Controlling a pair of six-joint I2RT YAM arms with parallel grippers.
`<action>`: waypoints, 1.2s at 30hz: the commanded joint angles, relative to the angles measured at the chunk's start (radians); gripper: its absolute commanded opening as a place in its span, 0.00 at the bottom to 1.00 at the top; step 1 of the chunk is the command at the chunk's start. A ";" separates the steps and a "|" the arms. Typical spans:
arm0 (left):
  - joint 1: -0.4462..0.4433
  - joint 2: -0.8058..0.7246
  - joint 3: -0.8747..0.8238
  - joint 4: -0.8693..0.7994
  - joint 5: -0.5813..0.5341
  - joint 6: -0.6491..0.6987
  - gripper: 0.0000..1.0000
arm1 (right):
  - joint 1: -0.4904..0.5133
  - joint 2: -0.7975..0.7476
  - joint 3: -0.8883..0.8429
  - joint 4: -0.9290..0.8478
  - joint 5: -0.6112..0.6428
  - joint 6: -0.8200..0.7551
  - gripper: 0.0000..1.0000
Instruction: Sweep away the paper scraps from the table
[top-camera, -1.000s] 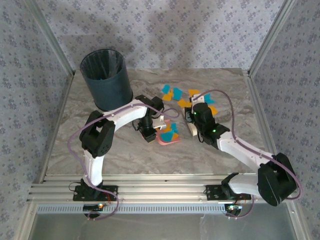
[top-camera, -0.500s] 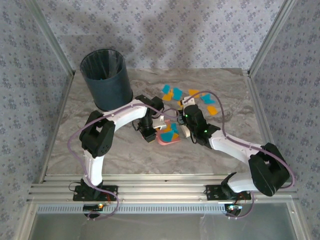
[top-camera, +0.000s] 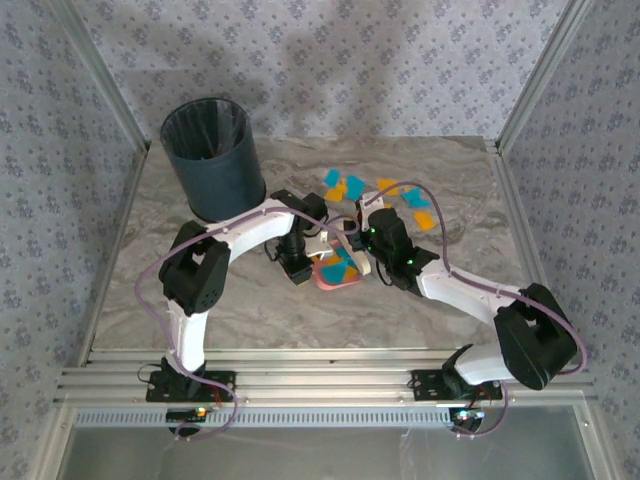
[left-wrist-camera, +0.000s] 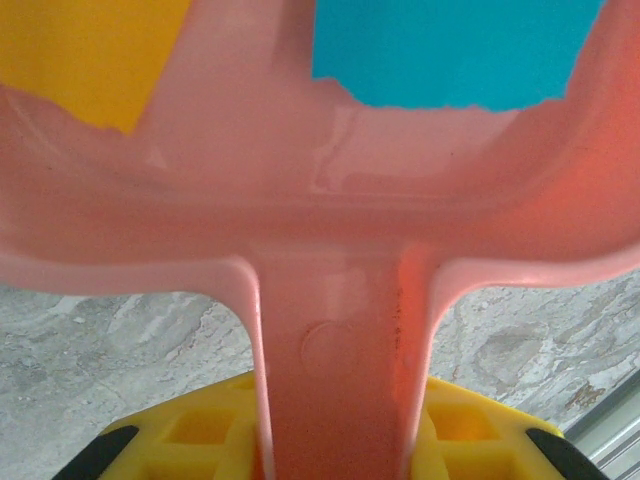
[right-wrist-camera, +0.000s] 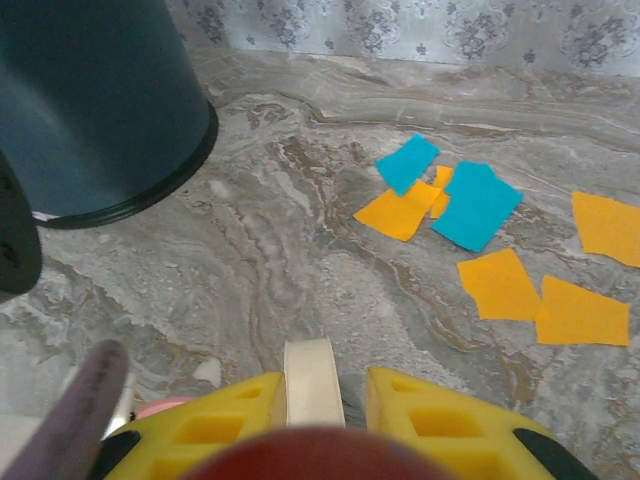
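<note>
Sweeping is partly done, I judge: a few teal and orange pieces sit in the pink dustpan (top-camera: 336, 279), whose handle my left gripper (top-camera: 308, 262) clamps tightly. Most paper scraps (right-wrist-camera: 470, 205) lie on the table (top-camera: 240, 300), near my right gripper (right-wrist-camera: 325, 385), at twelve to two o'clock from it; it is closed around a white handle (right-wrist-camera: 310, 365)
</note>
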 joint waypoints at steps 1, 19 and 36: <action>0.005 -0.016 -0.005 -0.015 0.015 0.015 0.00 | 0.006 0.013 0.004 0.006 -0.057 0.046 0.00; 0.006 -0.057 -0.050 0.051 0.053 -0.018 0.00 | 0.019 -0.113 -0.011 -0.102 0.193 0.149 0.00; 0.041 -0.208 -0.194 0.314 0.176 -0.150 0.00 | -0.010 -0.341 -0.099 -0.261 0.428 0.204 0.00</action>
